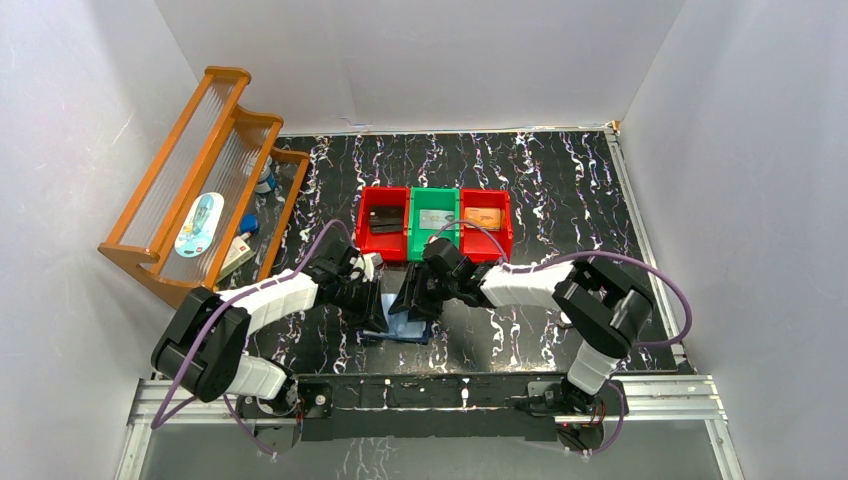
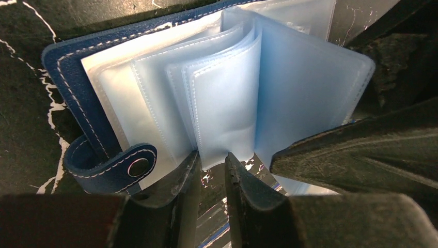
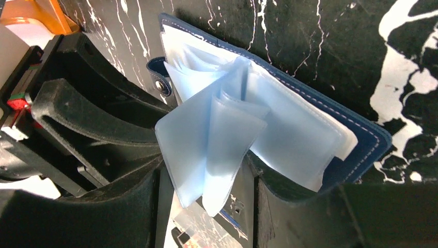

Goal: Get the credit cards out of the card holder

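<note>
Top external view: both arms reach inward and meet over the small navy-blue folding card holder, which lies open on the black, white-veined marbled table, near its front edge and between the two grippers. The left gripper stands at the holder's left side and the right gripper at its right, the two close together. Behind them sit three plastic bins in a row. The left red bin holds a black credit card, the middle green bin holds a silver-grey card, and the right red bin holds an orange card. An orange-brown wooden rack leans at the far left. In the left wrist view the card holder shows its stitched cover and snap tab, with the pale blue translucent plastic sleeves fanned upright. The left gripper has its fingers only narrowly apart, right at the lower edge of one sleeve, and I cannot tell whether they pinch it. In the right wrist view the right gripper has its jaws well apart on either side of the fanned sleeves, which hang loosely between them without being squeezed. The card holder lies flat beyond.
</note>
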Robot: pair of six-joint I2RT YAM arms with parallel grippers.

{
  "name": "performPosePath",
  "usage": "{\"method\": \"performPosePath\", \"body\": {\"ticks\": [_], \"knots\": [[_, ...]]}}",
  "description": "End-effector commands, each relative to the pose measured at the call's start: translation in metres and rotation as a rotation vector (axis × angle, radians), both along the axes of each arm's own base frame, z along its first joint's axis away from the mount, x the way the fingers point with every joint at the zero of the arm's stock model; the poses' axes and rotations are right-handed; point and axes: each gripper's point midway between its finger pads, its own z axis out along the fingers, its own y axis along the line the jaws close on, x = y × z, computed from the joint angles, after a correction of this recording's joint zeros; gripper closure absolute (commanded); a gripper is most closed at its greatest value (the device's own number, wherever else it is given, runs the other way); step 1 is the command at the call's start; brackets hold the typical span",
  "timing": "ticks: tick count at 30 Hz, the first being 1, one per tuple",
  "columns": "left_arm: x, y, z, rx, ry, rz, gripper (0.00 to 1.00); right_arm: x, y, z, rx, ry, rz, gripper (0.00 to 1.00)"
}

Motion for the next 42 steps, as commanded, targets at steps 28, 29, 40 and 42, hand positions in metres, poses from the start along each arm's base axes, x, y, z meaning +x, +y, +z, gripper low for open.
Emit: {"method": "performPosePath", "body": {"ticks": [28,29,40,42], "knots": [[-0.006,0.002,-0.002,0.016,0.011,-0.01,0.82,0.005,-0.036,-0.004,-0.18,-0.032,-0.038,0.34],[-0.006,0.002,-0.002,0.016,0.011,-0.01,0.81,0.005,-0.038,-0.008,-0.197,-0.025,-0.037,0.35],[-0.009,0.001,-0.005,0.012,0.031,-0.014,0.82,0.01,-0.008,0.013,-0.026,-0.084,0.034,0.6],[-0.008,0.0,-0.004,0.007,0.029,-0.013,0.82,0.009,0.0,0.022,0.035,-0.1,0.051,0.64]]}}
